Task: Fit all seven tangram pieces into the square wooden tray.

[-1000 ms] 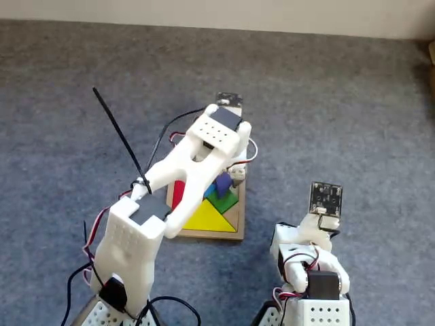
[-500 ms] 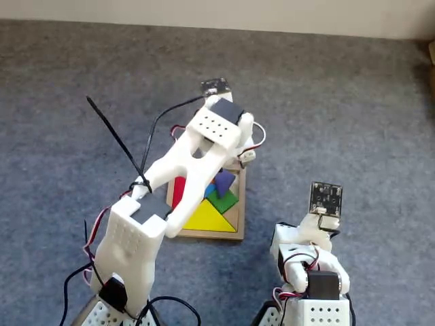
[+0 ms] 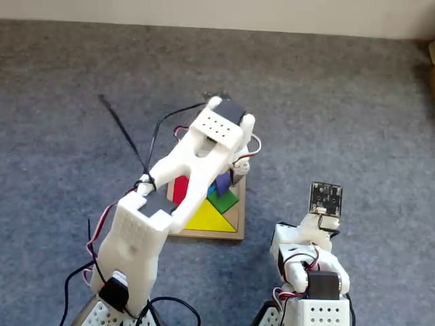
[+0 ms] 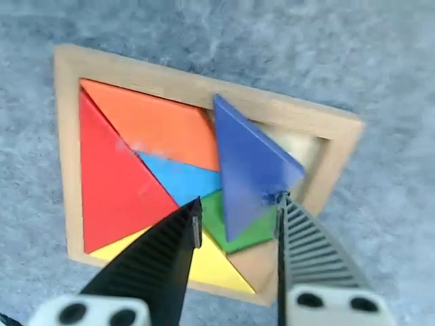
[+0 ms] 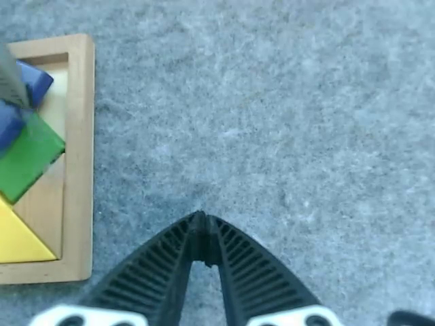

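Since half a second ago we log the left arm's wrist raised slightly over the tray. Left gripper: jaws apart, straddling the dark blue triangle, one finger touching it. Triangle: tilted, overlapping the green piece in the tray. Right gripper: closed, empty, above the carpet.

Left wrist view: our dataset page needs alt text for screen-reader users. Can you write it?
A dark blue triangle lies askew over the other coloured pieces in the square wooden tray, not seated. The left gripper hovers open around it, above grey carpet.
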